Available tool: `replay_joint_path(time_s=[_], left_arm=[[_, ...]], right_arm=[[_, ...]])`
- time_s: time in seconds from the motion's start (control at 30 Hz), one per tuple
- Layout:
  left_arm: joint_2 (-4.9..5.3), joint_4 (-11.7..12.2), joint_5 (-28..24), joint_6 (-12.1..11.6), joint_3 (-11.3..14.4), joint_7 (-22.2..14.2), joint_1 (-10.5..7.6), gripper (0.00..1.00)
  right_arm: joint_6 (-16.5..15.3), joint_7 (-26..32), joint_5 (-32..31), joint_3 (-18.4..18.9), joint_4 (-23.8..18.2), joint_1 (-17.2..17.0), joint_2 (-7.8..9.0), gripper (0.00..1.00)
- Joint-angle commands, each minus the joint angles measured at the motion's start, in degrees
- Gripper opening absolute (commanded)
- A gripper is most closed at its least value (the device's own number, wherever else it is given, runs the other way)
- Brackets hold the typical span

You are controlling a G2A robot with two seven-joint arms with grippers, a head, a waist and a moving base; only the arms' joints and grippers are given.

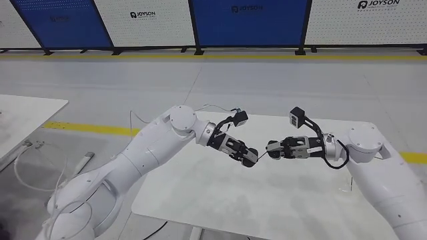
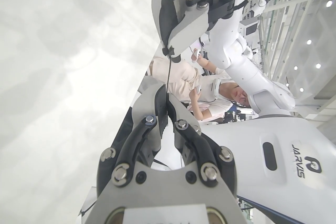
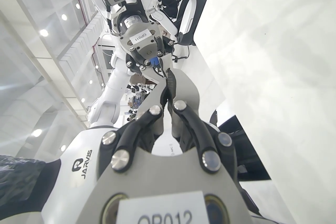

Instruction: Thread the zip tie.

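Note:
A thin black zip tie [image 2: 168, 72] is stretched straight between my two grippers, above the white table [image 1: 267, 200]. My left gripper [image 2: 164, 91] is shut on the strap. In the same view my right gripper [image 2: 170, 49] is shut on the tie's other end, where a small black head shows at its fingertips. From above, the left gripper [image 1: 249, 156] and the right gripper [image 1: 271, 149] face each other tip to tip over the middle of the table, with the zip tie [image 1: 261, 153] bridging the short gap. In the right wrist view my right gripper [image 3: 168, 79] is closed, pointing at the left gripper [image 3: 157, 62] close ahead.
Both grippers hang over the table's far half, well above its surface. The table's left edge [image 1: 143, 193] drops to the floor. A second white table [image 1: 27, 113] stands at the far left, with cables [image 1: 33, 167] lying on the floor beside it.

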Motion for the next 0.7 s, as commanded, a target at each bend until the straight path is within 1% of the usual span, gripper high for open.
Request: replay_joint_path(time_s=[0.0, 0.1, 0.13, 0.17, 0.2, 0.3, 0.37, 0.4, 0.67], left_arm=[[-0.08, 0.0, 0.1, 0.1, -0.1, 0.0, 0.11, 0.00], [-0.21, 0.1, 0.6, 0.3, -0.2, -0.1, 0.24, 0.00], [-0.24, 0.1, 1.0, 0.4, -0.2, -0.1, 0.25, 0.09], [-0.28, 0.0, 1.2, 0.4, -0.2, 0.0, 0.28, 0.49], [-0.30, 0.0, 1.1, 0.4, -0.3, 0.1, 0.37, 1.00], [-0.24, 0.1, 1.5, 0.5, -1.0, 0.9, 0.44, 1.00], [-0.03, 0.2, 3.1, 0.3, -1.6, 3.6, 0.51, 1.00], [0.11, -0.1, 3.0, 0.6, -2.1, 4.5, 0.91, 1.00], [0.11, -0.1, 3.0, 0.6, -2.1, 4.5, 0.91, 1.00]], right_arm=[[0.0, 0.0, 0.0, 0.1, 0.1, 0.0, -0.01, 0.00], [0.1, 0.0, -0.1, 0.2, 0.1, -0.1, -0.04, 0.00], [0.1, 0.0, -0.2, 0.2, 0.1, -0.1, -0.04, 0.00], [0.2, -0.1, -0.3, 0.2, 0.1, -0.1, -0.05, 0.00], [0.3, -0.2, -0.4, 0.3, 0.1, -0.1, -0.06, 0.00], [0.8, -1.6, -0.8, 0.5, 0.1, -0.2, -0.03, 0.00], [1.1, -2.5, -1.1, 0.8, 0.1, -0.5, 0.04, 0.00], [1.2, -2.6, -1.3, 1.0, -0.1, -0.7, 0.12, 0.00], [1.6, -3.3, -1.7, 1.9, -0.6, -1.6, 0.45, 0.00]])
